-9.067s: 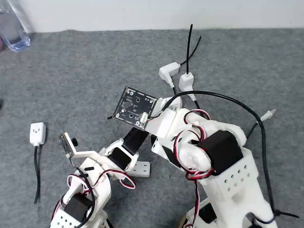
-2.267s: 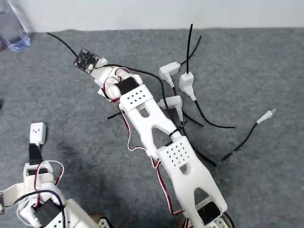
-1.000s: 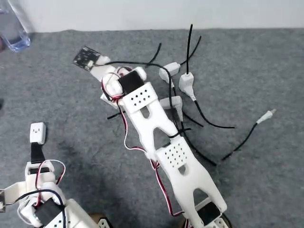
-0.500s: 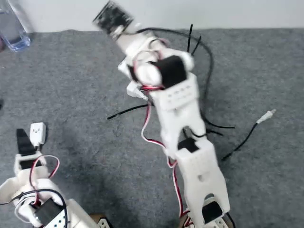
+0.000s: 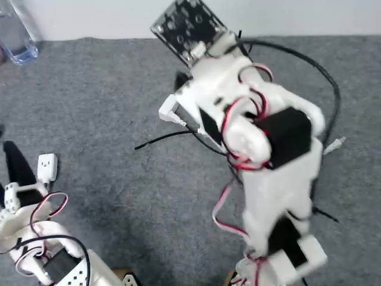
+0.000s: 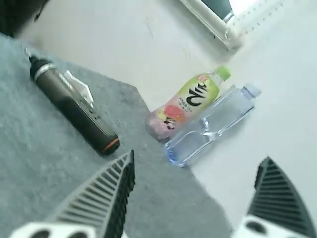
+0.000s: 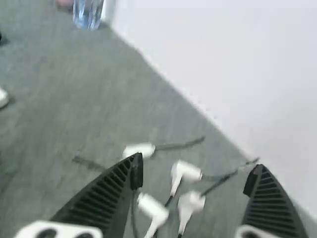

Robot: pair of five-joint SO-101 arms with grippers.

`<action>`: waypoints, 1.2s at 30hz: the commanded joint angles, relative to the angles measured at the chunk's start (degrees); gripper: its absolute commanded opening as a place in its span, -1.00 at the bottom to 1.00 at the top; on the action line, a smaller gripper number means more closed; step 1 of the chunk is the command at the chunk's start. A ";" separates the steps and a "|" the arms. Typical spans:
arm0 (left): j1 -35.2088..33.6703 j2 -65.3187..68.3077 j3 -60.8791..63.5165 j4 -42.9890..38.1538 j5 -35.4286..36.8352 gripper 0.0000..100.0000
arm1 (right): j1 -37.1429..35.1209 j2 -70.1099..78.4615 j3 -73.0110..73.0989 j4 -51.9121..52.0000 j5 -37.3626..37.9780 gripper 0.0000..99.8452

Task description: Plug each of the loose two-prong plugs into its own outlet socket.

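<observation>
Plugs first: a cluster of white two-prong plugs point(image 7: 185, 172), already seated in sockets, lies flat on the grey tabletop point(image 5: 107, 89), up toward 12 o'clock near the wall. Their bodies point different ways and black cords cross among them. The right hand point(image 7: 195, 166) hangs high over them, fingers spread wide and nothing in it. My read is that it's passing over the cluster on its way to the one plug still loose. Out at 3 o'clock a stray plug point(image 5: 336, 143) sits well apart, long axis running 2 to 8 o'clock, tip toward 2, cord trailing off toward 7. At 9 o'clock the white outlet socket point(image 5: 46, 167) lies face up, long axis 12 to 6. The left hand point(image 6: 198, 163) is released too, empty, just beside that socket on its 9 o'clock side. It's aimed out past the socket at some bottles point(image 6: 190, 101), so I'd call that idling, not bracing. Only the stray plug isn't seated yet.
</observation>
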 commanded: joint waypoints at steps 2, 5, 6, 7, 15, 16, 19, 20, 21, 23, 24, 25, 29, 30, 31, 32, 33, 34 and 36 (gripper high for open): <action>0.62 -0.70 -0.75 -1.85 -13.10 -0.27 | 0.75 -13.49 16.18 2.07 -0.53 -0.36; 1.93 -0.70 -0.75 -1.58 -15.21 -0.27 | 0.75 -18.95 23.38 2.07 -0.44 -0.36; 1.93 -0.70 -0.75 -1.58 -16.00 -0.27 | 0.75 -20.35 25.49 2.07 -0.44 -0.36; 1.93 -0.70 -0.75 -1.49 -16.70 -0.27 | 0.75 -21.67 27.43 2.07 -0.44 -0.36; 1.93 -0.70 -0.84 8.97 -31.65 -0.27 | 0.75 -34.33 44.04 2.15 -0.44 -0.36; 1.93 -0.70 -0.84 10.64 -33.14 -0.27 | 0.75 -36.79 47.30 2.15 -0.44 -0.36; 1.93 -0.70 -0.75 13.63 -37.19 -0.27 | 0.75 -44.18 57.67 -0.40 -0.44 -0.36; 1.93 -0.70 -0.75 14.33 -37.89 -0.27 | 0.84 -46.90 61.45 -1.98 -0.44 -0.36; 2.02 -0.70 -0.75 14.86 -38.15 -0.27 | 1.63 -49.63 65.58 -3.65 -0.44 -0.36; 2.55 -0.70 -0.66 16.09 -38.59 -0.27 | 3.91 -55.08 74.81 -8.48 -0.44 -0.36; 2.64 -0.70 -0.66 16.79 -38.77 -0.27 | 5.41 -57.89 80.00 -11.56 -0.44 -0.36; 2.73 -0.70 -0.66 17.41 -39.74 -0.27 | 7.34 -60.79 85.19 -15.08 -0.44 -0.36; 2.73 -0.70 -0.66 19.60 -42.20 -0.27 | 16.66 -73.10 106.46 -31.87 -0.44 -0.36; 2.73 -0.70 -0.66 19.96 -42.20 -0.27 | 18.33 -76.18 110.95 -34.95 -0.44 -0.36; 2.73 -0.70 -0.66 20.13 -42.20 -0.27 | 19.82 -79.34 115.08 -37.32 -0.44 -0.36; 2.81 -0.70 -0.66 20.13 -42.20 -0.27 | 20.79 -82.24 118.51 -38.64 -0.44 -0.36; 2.81 -0.70 -0.66 20.13 -42.20 -0.27 | 21.14 -85.05 121.41 -39.25 -0.44 -0.36; 2.81 -0.70 -0.66 20.13 -42.20 -0.27 | 21.14 -87.78 123.52 -39.08 -0.44 -0.36; 2.81 -0.70 -0.66 20.75 -42.20 -0.27 | 21.14 -92.35 127.03 -38.99 -0.62 -0.36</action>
